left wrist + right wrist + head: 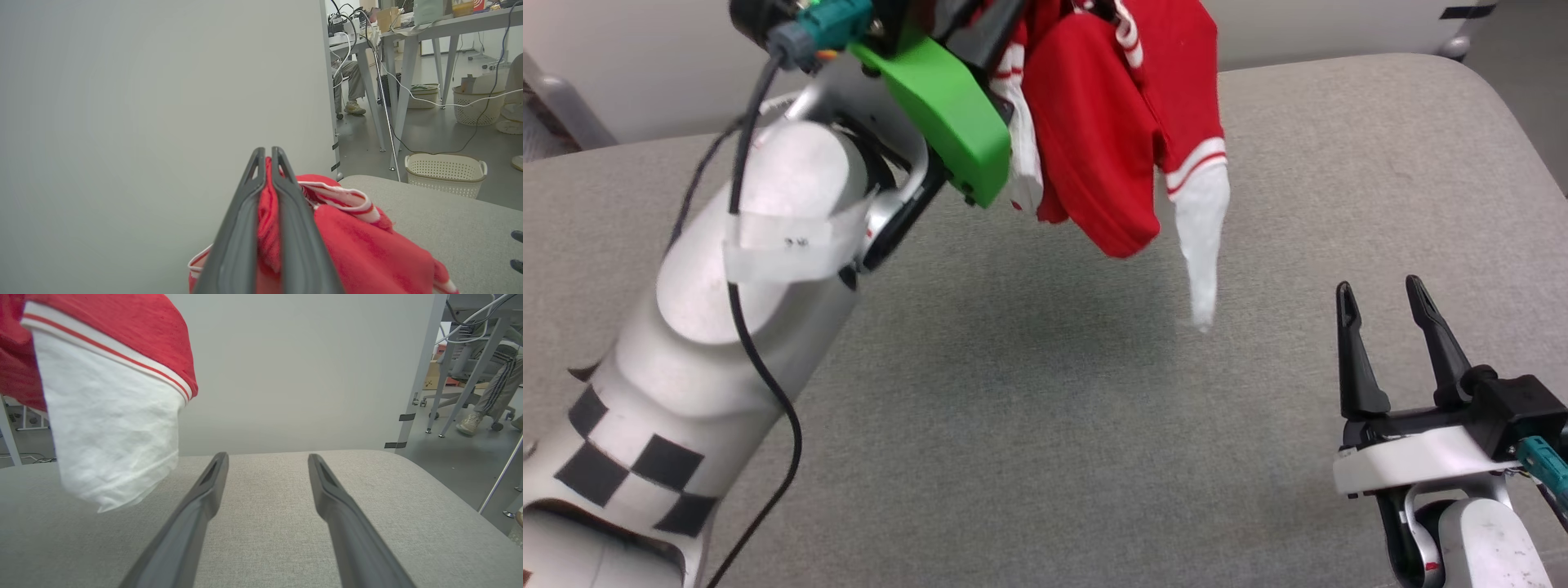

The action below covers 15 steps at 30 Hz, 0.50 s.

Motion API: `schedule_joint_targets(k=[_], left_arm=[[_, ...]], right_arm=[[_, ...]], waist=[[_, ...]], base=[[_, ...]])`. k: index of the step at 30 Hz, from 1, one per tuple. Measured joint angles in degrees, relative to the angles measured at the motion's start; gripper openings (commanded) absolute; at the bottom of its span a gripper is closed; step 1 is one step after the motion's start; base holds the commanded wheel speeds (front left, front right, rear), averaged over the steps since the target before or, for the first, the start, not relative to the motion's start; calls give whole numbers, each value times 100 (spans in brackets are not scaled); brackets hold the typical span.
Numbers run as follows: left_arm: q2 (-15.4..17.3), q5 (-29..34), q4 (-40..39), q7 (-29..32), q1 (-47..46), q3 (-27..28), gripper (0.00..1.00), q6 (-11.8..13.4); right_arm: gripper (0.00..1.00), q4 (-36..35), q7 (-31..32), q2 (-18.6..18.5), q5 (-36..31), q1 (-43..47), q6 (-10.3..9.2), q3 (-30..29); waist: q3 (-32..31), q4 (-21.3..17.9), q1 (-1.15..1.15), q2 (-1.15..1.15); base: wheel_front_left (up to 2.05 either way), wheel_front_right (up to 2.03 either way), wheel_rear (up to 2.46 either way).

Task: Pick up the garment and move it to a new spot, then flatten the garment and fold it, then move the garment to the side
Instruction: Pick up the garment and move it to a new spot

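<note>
Garment [1094, 139], one, in left gripper [267, 154]

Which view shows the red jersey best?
Head view: most of the jersey hangs bunched from the left tool, one white sleeve dangling. Left wrist view shows cloth pinched between the shut fingers; right wrist view, the sleeve close up.

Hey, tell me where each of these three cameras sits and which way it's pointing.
Head view: on the head, looking down at the grey padded surface; shows the left forearm holding up the red jersey and the open right gripper.
Left wrist view: along the left gripper, shut on the jersey, toward a pale partition.
Right wrist view: low, along its spread fingers across the surface; the white sleeve hangs upper left.
Shared: all three show the jersey and surface.
</note>
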Motion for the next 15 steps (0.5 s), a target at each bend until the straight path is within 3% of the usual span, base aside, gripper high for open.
schedule_joint_targets(k=[7, 15], left_arm=[[126, 47, 324, -124, 1164, -548, 0, -51], [471, 379, 1187, -587, 1905, -1055, 0, -111]], right_arm=[[100, -65, 0, -3, 51, 9, 0, 14], [100, -41, -9, 0, 64, 3, -1, 183]], waist=[[222, -249, 0, 0], [472, -150, 0, 0]], base=[[0, 0, 0], [0, 0, 0]])
